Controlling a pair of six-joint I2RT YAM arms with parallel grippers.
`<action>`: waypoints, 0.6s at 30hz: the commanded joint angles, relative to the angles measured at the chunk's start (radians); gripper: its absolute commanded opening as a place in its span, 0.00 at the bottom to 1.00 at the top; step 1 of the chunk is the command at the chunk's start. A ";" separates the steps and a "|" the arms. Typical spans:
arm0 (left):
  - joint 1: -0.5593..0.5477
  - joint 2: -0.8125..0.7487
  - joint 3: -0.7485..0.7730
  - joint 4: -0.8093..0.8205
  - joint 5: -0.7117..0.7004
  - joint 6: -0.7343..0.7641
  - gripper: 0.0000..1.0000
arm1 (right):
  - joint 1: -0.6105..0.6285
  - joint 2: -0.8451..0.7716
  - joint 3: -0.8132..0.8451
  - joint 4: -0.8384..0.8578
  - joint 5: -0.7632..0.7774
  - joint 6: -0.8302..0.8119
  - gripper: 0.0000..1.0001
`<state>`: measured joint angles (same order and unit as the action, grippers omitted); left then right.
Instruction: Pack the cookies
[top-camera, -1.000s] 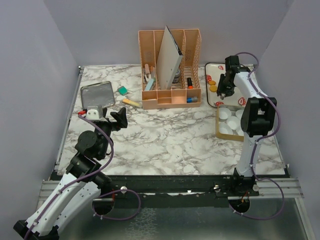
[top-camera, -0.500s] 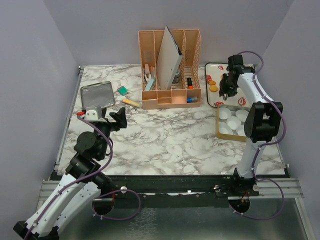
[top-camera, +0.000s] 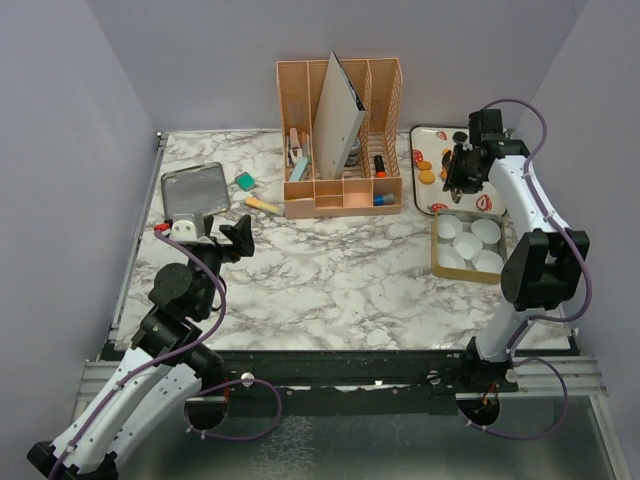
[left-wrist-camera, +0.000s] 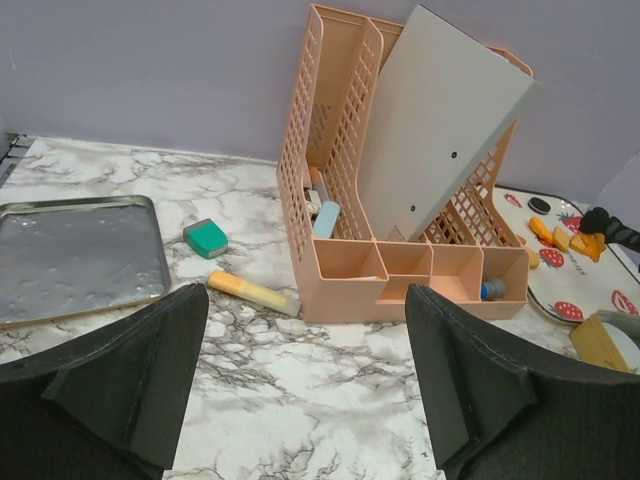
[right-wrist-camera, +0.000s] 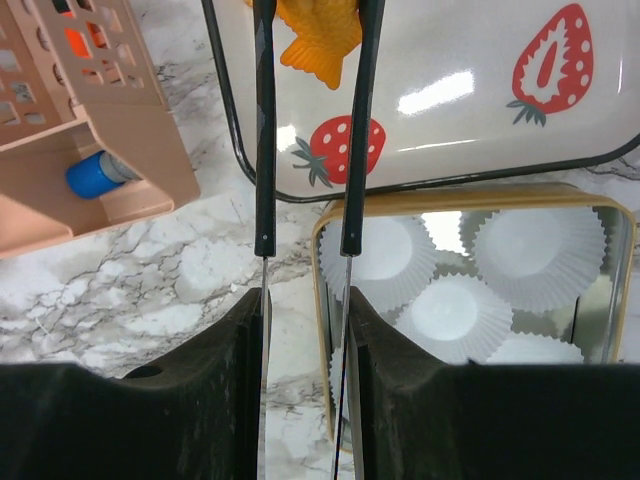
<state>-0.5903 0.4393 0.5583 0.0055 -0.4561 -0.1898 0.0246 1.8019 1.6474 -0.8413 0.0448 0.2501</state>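
At upper right of the top view, the right gripper's tongs pinch one cookie (right-wrist-camera: 318, 42). Carry it level, then release it centred over a cup (right-wrist-camera: 378, 262). The left gripper (left-wrist-camera: 305, 385) gapes idle.

A desk organizer (top-camera: 340, 150) stands mid-back on the table (top-camera: 350, 285), with a metal tray (top-camera: 195, 190) to its left. To its right lies a plate (top-camera: 425, 142) bearing cookies (top-camera: 426, 171). A tin (top-camera: 437, 262) of paper cups (top-camera: 466, 246) sits before the plate.

Left arm (top-camera: 140, 385) jaws wide; right arm (top-camera: 525, 185) jaws clamped.
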 joint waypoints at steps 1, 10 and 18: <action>0.001 -0.013 -0.014 0.021 0.011 0.007 0.86 | -0.005 -0.113 -0.025 -0.018 -0.037 0.017 0.01; 0.002 -0.012 -0.019 0.024 0.018 0.007 0.86 | -0.005 -0.308 -0.117 -0.149 -0.036 0.030 0.00; 0.001 -0.005 -0.018 0.022 0.027 0.004 0.86 | -0.006 -0.433 -0.226 -0.268 0.066 0.056 0.00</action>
<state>-0.5903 0.4370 0.5472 0.0113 -0.4534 -0.1898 0.0246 1.4094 1.4586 -1.0119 0.0463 0.2863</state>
